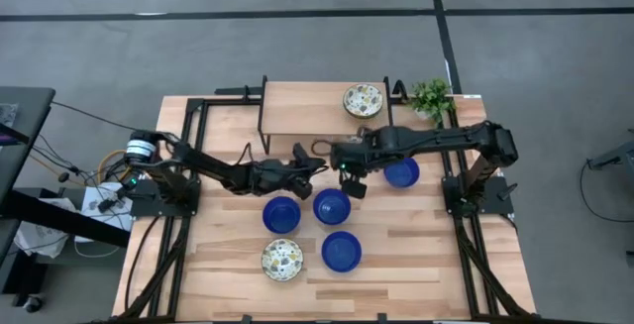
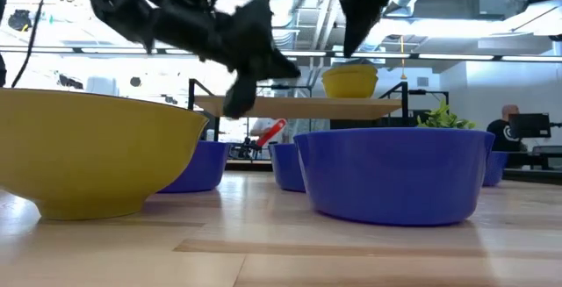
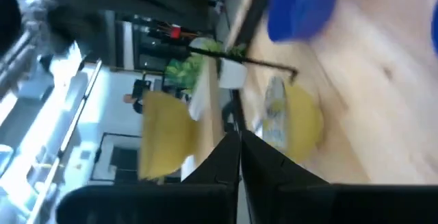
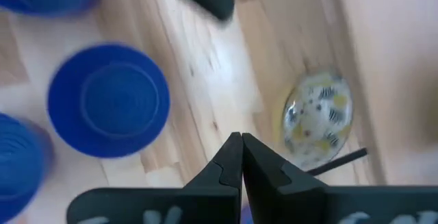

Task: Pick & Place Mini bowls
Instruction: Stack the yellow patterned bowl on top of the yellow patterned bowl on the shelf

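Above the table's middle, the left gripper [image 1: 315, 162] is held with its fingers pressed together on nothing, and the right gripper [image 1: 354, 187] is likewise closed and empty. Four blue bowls [image 1: 281, 214] are seen on the wooden table [image 1: 446, 255], one patterned bowl [image 1: 282, 260] near the front, another patterned bowl [image 1: 364, 99] on the raised shelf [image 1: 307, 106].

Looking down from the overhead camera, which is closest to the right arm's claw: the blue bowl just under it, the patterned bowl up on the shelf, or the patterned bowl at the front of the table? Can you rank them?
From the right gripper, shut above mid-table:
1. Blue bowl, just in front of it, in the blue cluster.
2. Patterned bowl on the shelf, behind it near the plant.
3. Patterned bowl at the front, toward the left arm's side.
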### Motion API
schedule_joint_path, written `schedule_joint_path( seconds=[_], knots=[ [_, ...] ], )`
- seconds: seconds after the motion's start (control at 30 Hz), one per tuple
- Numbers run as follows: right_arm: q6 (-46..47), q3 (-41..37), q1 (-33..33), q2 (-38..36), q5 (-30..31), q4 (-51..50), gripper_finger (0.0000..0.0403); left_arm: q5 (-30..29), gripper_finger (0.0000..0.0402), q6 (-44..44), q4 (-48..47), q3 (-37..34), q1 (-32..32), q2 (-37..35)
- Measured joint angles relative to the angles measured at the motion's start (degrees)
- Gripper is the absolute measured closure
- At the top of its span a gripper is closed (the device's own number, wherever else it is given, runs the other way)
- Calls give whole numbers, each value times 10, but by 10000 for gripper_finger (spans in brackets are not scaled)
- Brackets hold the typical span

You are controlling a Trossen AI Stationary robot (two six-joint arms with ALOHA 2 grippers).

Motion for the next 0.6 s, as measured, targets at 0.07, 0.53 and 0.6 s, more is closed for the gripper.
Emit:
schedule_joint_path(
  seconds=[0.07,0.53,0.6],
  knots=[
    [-5,-30,4,-3,5,16,403,-7,387,-34,-8,-15,-18,-31],
    [-73,-393,-37,-218,-6,305,403,21,393,-378,-73,-154,-124,-233],
    [-70,-428,-46,-227,-6,332,403,57,395,-394,-73,-163,-123,-245]
  ],
)
